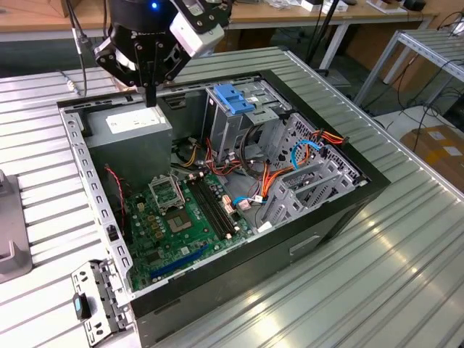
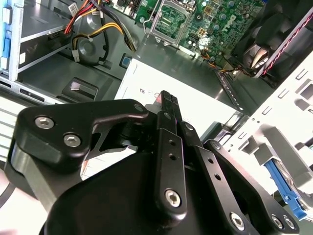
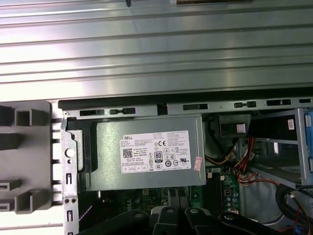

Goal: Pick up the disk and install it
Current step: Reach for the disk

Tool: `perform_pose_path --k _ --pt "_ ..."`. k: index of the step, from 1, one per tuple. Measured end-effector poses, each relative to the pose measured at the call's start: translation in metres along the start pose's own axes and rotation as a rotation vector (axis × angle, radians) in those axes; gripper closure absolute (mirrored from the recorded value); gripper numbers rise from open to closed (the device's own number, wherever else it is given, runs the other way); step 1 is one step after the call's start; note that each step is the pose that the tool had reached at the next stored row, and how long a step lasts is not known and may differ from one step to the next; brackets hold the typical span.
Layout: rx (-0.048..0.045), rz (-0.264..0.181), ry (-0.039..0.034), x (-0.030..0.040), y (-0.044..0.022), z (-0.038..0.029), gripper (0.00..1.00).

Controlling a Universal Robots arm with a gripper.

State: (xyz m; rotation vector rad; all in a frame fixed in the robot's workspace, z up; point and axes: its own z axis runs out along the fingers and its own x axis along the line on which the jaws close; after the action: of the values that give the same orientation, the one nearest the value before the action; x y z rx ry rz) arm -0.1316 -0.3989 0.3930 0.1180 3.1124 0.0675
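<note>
Exterior view: jaws, closed together and empty, hang over the grey power supply point(image 1: 136, 148) inside the case point(image 1: 326, 225).

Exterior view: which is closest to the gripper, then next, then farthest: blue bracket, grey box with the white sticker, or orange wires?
1. Grey box, right under the gripper.
2. Blue bracket, toward the exterior view's right.
3. Orange wires, farther toward that same right.

Open room over the motherboard point(image 1: 174, 217). Drive cage point(image 1: 230, 127) and tangled cables point(image 1: 257, 181) crowd the exterior view's right. The power supply point(image 1: 134, 127) sits close under the gripper point(image 1: 150, 101), far side.
</note>
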Motion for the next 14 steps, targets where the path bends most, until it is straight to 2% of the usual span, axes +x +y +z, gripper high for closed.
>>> perform_pose_path --k 14 --pt "0.0001 0.000 0.0000 0.0028 -0.0002 0.0001 0.90"
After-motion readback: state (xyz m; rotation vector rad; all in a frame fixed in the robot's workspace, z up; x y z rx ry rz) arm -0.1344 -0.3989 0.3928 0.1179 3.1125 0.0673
